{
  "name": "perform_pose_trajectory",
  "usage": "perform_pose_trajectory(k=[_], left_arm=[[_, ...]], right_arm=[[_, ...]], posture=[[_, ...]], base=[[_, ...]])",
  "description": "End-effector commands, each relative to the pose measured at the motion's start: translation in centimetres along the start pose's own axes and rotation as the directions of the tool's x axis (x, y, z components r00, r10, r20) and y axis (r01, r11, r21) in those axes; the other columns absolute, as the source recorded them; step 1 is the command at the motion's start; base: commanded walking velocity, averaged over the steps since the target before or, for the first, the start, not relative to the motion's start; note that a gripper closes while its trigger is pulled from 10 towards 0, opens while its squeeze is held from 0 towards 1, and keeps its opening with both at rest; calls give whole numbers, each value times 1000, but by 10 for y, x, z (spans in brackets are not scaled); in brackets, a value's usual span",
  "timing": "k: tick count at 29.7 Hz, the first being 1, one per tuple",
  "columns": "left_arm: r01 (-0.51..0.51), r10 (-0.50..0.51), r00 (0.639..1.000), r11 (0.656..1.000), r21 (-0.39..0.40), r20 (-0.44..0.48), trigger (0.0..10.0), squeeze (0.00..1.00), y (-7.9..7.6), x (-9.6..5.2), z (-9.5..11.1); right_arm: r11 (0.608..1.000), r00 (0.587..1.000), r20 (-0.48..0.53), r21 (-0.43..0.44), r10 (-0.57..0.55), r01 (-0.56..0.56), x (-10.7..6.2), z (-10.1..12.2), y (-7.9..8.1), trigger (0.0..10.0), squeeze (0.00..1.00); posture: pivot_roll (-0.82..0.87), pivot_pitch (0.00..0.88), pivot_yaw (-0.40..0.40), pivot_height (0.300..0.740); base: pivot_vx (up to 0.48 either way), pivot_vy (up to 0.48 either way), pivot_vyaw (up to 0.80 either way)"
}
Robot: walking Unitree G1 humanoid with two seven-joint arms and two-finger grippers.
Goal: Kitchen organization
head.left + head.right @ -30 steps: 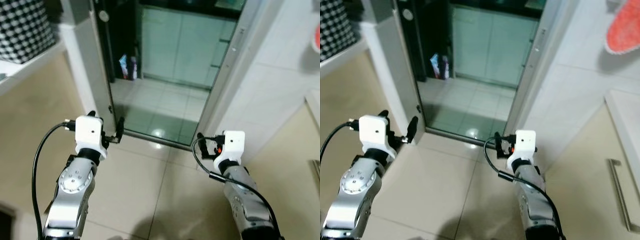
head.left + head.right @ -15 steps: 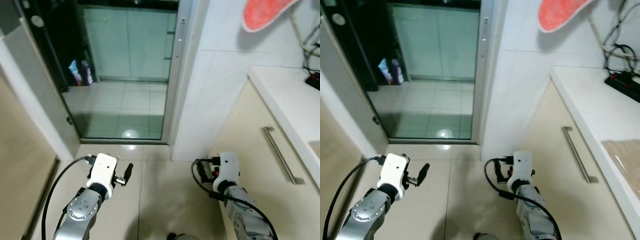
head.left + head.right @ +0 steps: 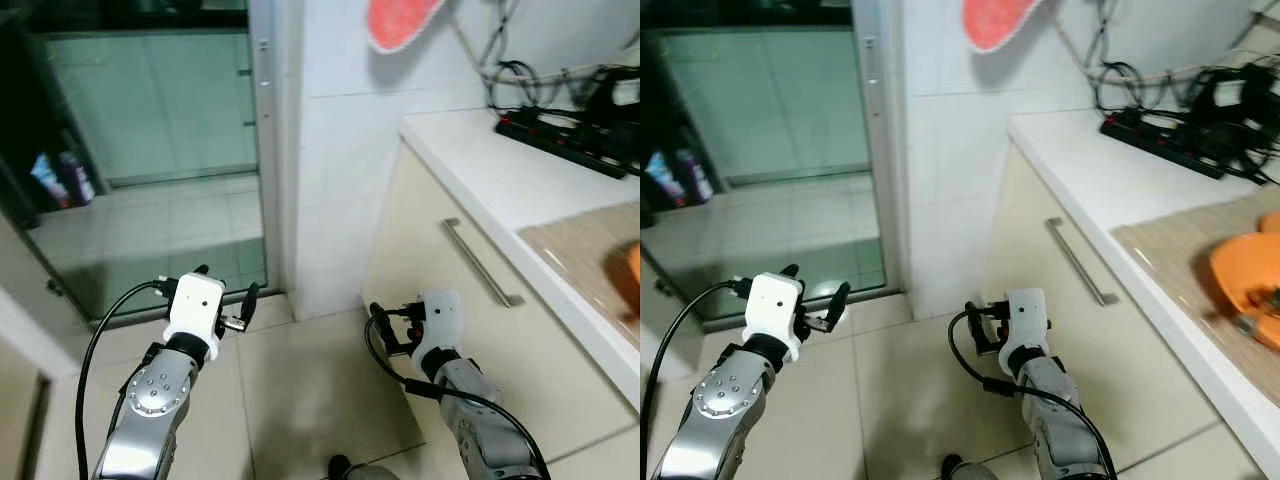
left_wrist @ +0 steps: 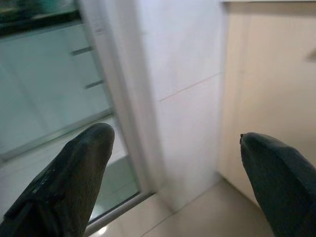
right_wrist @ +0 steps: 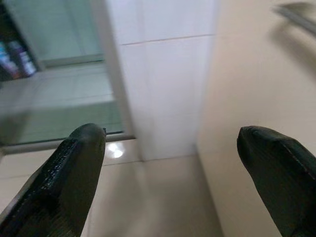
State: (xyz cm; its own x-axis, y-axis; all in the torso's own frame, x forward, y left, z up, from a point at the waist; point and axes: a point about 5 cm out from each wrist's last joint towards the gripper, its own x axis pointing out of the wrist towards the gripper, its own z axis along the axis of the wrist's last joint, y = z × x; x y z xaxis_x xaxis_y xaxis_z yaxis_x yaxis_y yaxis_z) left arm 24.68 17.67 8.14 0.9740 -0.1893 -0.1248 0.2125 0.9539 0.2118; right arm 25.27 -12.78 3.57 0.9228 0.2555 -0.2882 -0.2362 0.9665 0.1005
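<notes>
An orange bowl (image 3: 1248, 275) sits on a brown mat (image 3: 1185, 250) on the white table (image 3: 1110, 165), far over on the robot's right. Something small lies inside the bowl, but it is too small to tell what it is. Further back on the table, near the wall, is a black power strip (image 3: 1160, 135) with a bunch of dark cables (image 3: 1230, 95) piled beside it. A red and white thing (image 3: 995, 20) hangs on the white tiled wall (image 3: 950, 150) above.

Under the table is a cream cupboard door (image 3: 1040, 250) with a long silver handle (image 3: 1080, 262).

Both arms are held low over the tan tiled floor (image 3: 900, 390), well away from the bowl. The left tool (image 3: 222, 297) points at the bottom of a glass door (image 3: 150, 110) with a silver frame (image 3: 265, 140). In the left wrist view its two black fingers (image 4: 74, 173) are wide apart with nothing between them. The right tool (image 3: 976, 325) is near the bottom of the cupboard door. In the right wrist view its fingers (image 5: 69, 177) are also spread apart and hold nothing. A black cable (image 3: 95, 350) loops from the left arm, and another one (image 3: 970, 375) curls by the right arm.

Behind the glass door is a pale tiled floor, and some small coloured bottles (image 3: 62, 177) stand in the dark corner.
</notes>
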Motion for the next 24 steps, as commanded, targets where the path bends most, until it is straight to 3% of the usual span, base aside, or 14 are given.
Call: perform_pose_trajectory(k=[1, 7, 24], left_arm=[[24, -24, 1000, 1000, 3, 18, 10000, 0, -5, 2, 4], [37, -37, 999, 999, -6, 14, 10000, 0, -5, 2, 4], [41, -41, 999, 999, -2, 28, 10000, 0, -4, 5, 7]], right_arm=[[1000, 1000, 1, -6, 7, -7, -1, 0, -2, 10000, 0], [999, 999, -31, -19, 35, -35, 0, -5, 0, 10000, 0], [1000, 999, -35, -13, 9, -9, -2, -8, -5, 10000, 0]], posture=[[-26, 0, -15, 740], [-23, 0, -21, 740], [-23, 0, -20, 740]], base=[[0, 0, -769], [0, 40, -779], [0, 331, -779]])
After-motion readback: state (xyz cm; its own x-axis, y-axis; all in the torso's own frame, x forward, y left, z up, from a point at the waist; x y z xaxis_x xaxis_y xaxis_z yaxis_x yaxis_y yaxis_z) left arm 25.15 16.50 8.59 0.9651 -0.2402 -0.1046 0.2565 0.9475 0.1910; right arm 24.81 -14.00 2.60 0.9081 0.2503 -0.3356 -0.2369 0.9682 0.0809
